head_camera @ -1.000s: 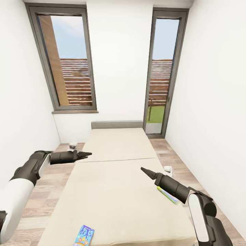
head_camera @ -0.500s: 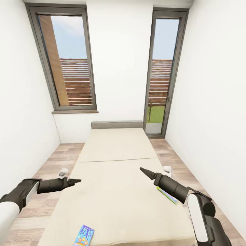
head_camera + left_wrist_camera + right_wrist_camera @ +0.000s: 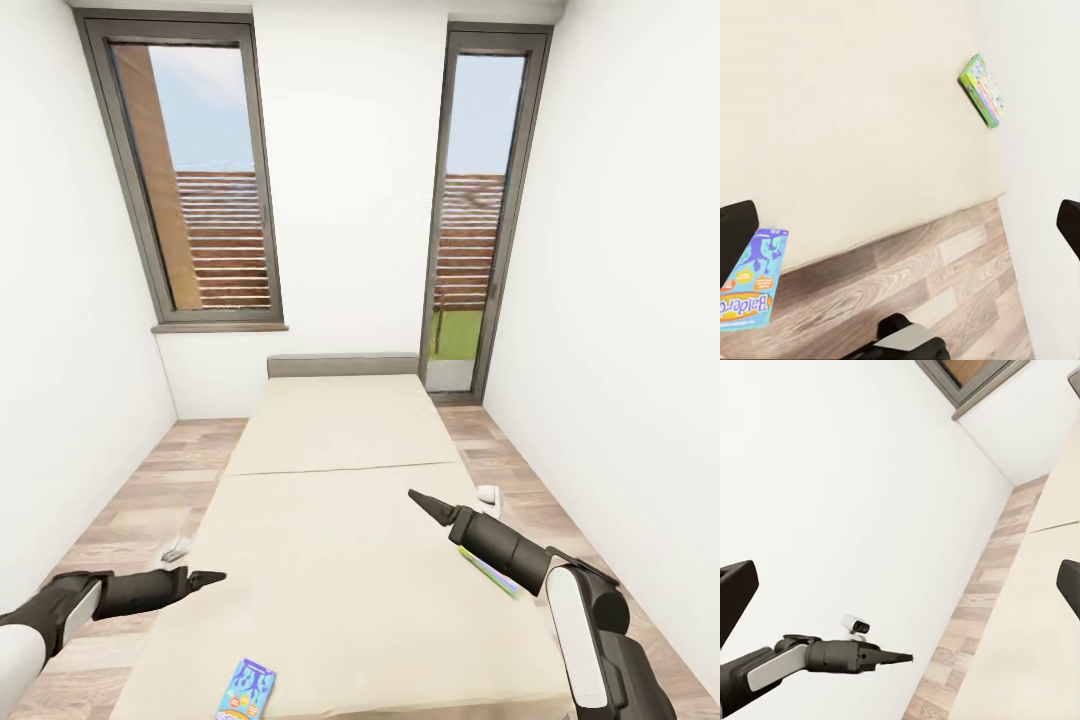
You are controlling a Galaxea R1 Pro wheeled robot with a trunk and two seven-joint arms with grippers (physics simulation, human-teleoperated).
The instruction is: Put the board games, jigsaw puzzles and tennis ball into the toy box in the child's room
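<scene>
**Operator:** My left gripper has come down a long way in the last second. It was up level with the middle of the mattress, and now it hangs low beside the left edge of the wide beige bed with the dark grey frame. In the left wrist view its two fingers sit far apart at the frame's edges with nothing between them, so I read it as wide open and empty.

**Observer:** And the right gripper?

**Operator:** The right gripper has barely shifted. It hovers over the right half of the mattress, also spread wide and carrying nothing. The head camera hasn't moved.

**Observer:** Where are the games?

**Operator:** Both are on the bed. The blue-purple printed board game box lies flat at the near end, closer to me than the left gripper and a little inboard of it. The green-edged board game box lies at the right edge of the mattress, partly hidden by my right forearm.

**Observer:** So what does the drop mean?

**Operator:** I judge I'm lining the left arm up for the blue-purple box. Nothing is picked up yet.
</scene>
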